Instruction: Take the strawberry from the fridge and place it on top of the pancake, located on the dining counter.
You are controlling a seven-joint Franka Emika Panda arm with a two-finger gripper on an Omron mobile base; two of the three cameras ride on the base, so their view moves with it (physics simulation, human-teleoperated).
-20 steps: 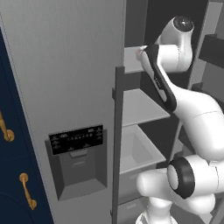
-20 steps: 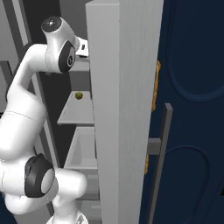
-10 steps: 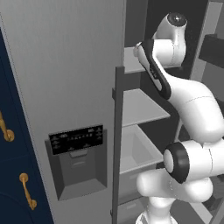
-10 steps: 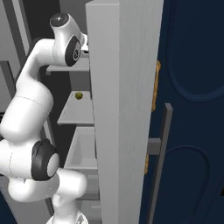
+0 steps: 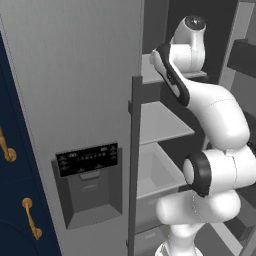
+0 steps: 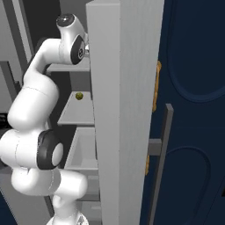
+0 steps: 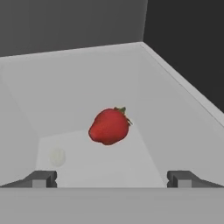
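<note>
Grey steel runs down the left of my left base view: the fridge (image 5: 85, 100) door with its black control panel (image 5: 87, 159) and the dispenser recess below it, navy cabinets (image 5: 12, 200) with gold handles at the far left. Right of the door edge I see the open fridge's grey shelves, and the white arm (image 5: 210, 120) reaches up into the top one. In the hand view the strawberry (image 7: 109, 126) lies on a pale shelf floor, red with a small green cap, between and beyond my two finger tips. My gripper (image 7: 111, 178) stands wide apart, touching nothing. In the right base view a small olive-coloured ball (image 6: 79, 96) sits on a middle shelf.
</note>
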